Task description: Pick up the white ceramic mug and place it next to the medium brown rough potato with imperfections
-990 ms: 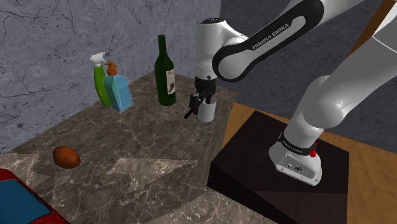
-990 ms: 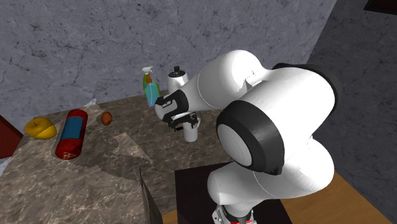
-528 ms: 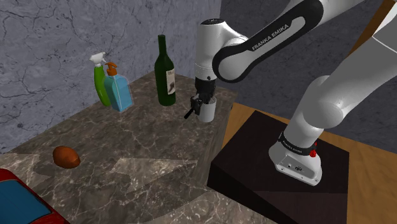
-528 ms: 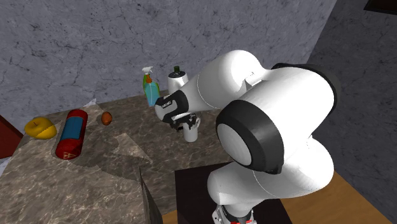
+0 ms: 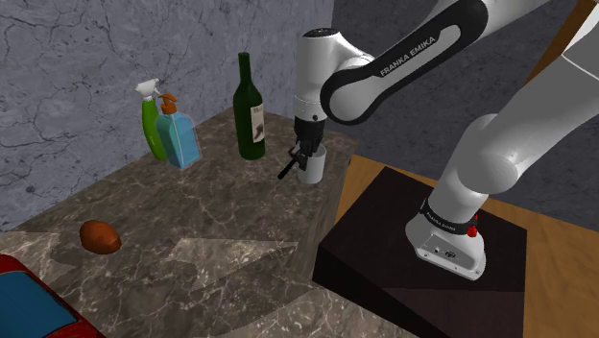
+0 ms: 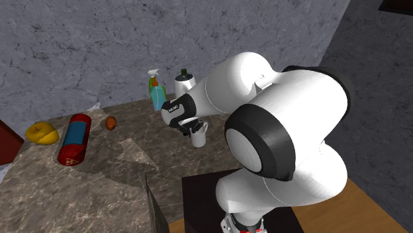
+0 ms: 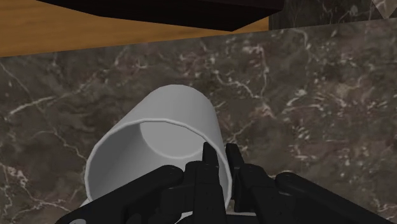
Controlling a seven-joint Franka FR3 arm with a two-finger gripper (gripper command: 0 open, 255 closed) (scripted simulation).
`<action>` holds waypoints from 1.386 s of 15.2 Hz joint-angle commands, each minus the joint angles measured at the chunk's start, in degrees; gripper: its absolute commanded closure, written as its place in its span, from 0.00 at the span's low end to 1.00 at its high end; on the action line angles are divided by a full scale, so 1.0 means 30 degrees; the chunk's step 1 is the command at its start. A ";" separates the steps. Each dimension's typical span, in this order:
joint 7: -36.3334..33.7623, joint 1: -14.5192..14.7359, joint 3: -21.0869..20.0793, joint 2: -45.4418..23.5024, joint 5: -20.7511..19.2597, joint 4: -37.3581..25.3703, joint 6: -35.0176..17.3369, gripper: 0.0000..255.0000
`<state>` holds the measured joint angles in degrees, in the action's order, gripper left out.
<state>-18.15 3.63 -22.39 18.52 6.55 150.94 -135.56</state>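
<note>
Since a second ago your end effector point(image 5: 307, 154) has closed on the mug's rim | end effector clamps mug rim | mug near green bottle point(image 5: 251, 115); potato point(image 5: 100, 236) well apart from bottle

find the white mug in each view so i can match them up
Shoulder view: the white mug is just right of centre, under the gripper, near the marble counter edge by the stand.
Second exterior view: the mug is at centre, left of the arm.
Wrist view: the mug shows mouth-on, its wall clasped by the gripper.
Shared landmark: the marble counter under it.
</note>
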 commanded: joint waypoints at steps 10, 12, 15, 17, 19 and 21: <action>0.0366 0.0172 0.0456 0.1589 0.0262 -0.1208 0.2759 1.00; 0.0422 0.0191 0.0550 0.1873 0.0283 -0.1523 0.3353 1.00; 0.0494 0.0209 0.0686 0.2255 0.0296 -0.2024 0.4230 1.00; 0.0534 0.0216 0.0775 0.2480 0.0295 -0.2378 0.4805 1.00; 0.0570 0.0218 0.0859 0.2683 0.0287 -0.2747 0.5373 1.00; 0.0601 0.0217 0.0941 0.2863 0.0274 -0.3130 0.5934 1.00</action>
<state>-16.44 4.33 -19.73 26.89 7.43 142.17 -118.62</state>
